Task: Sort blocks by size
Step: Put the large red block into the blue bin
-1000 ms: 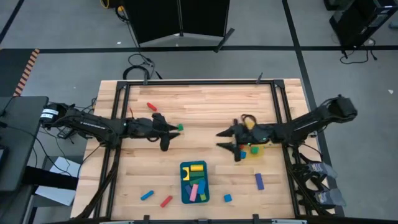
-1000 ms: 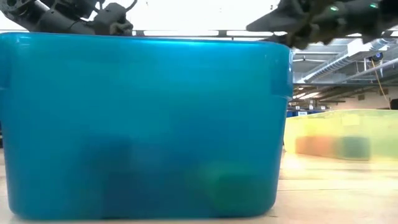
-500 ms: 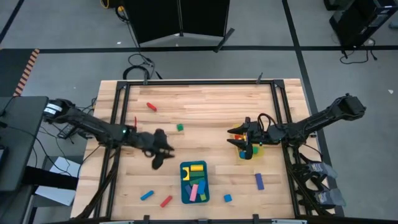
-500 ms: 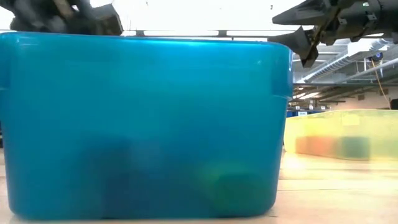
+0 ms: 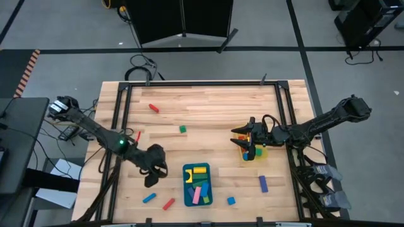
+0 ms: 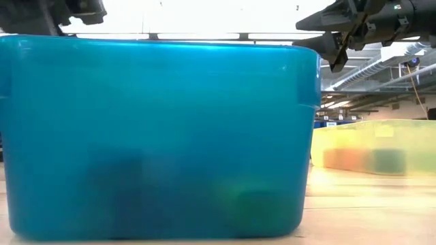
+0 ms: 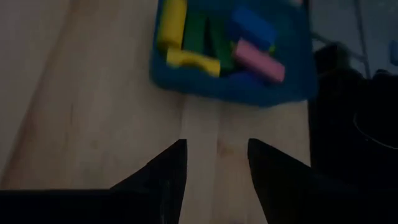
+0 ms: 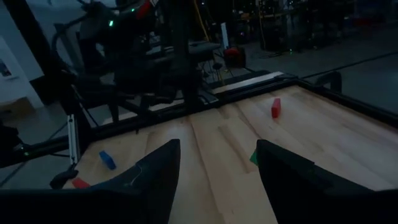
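Left gripper (image 5: 152, 178) hangs spread and empty just left of the glossy blue tray (image 5: 187, 194); right gripper (image 5: 246, 145) gapes, empty, above the yellow bin (image 5: 261, 152).

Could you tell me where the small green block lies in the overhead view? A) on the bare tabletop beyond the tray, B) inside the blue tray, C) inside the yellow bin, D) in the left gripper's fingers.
A: the green block lies alone on the wood, beyond the blue tray and apart from both grippers.
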You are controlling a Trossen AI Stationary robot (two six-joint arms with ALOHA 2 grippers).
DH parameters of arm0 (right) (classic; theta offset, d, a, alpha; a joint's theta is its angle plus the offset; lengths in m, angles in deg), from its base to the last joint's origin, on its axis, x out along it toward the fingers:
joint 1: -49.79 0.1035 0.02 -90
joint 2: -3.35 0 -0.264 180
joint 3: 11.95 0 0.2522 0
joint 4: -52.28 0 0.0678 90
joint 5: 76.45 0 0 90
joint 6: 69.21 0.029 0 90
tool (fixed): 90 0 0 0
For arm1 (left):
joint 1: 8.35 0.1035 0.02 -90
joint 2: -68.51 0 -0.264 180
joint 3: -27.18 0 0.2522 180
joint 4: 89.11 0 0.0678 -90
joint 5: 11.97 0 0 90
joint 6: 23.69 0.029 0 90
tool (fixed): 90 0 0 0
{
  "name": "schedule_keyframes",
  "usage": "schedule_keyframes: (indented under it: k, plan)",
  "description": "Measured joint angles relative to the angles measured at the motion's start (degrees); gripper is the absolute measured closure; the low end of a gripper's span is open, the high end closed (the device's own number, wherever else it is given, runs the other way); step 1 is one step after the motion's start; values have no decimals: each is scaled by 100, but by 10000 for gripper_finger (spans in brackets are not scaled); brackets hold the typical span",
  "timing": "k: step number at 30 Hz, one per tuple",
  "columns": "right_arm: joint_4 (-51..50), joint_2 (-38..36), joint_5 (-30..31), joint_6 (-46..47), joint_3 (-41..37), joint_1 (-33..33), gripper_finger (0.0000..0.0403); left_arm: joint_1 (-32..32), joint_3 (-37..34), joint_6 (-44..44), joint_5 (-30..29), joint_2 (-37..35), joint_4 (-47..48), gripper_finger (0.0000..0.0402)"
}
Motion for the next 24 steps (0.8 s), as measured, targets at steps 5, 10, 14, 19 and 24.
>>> schedule_keyframes:
  k: [5,10,14,19,24]
  plan:
    - [24,0,-2,-125,0,-1,182,-307,331,-548,69,653,230,225]
    - [133,0,51,-645,0,-101,182,-503,959,-669,111,1443,647,225]
    - [392,2,222,-1075,0,-370,183,-492,1564,-675,348,2021,1226,225]
    - [451,2,131,-1131,0,-712,182,-552,2094,-1107,582,2526,1427,224]
    - [440,4,-233,-1094,0,-787,182,-732,2312,-1867,570,2766,1169,208]
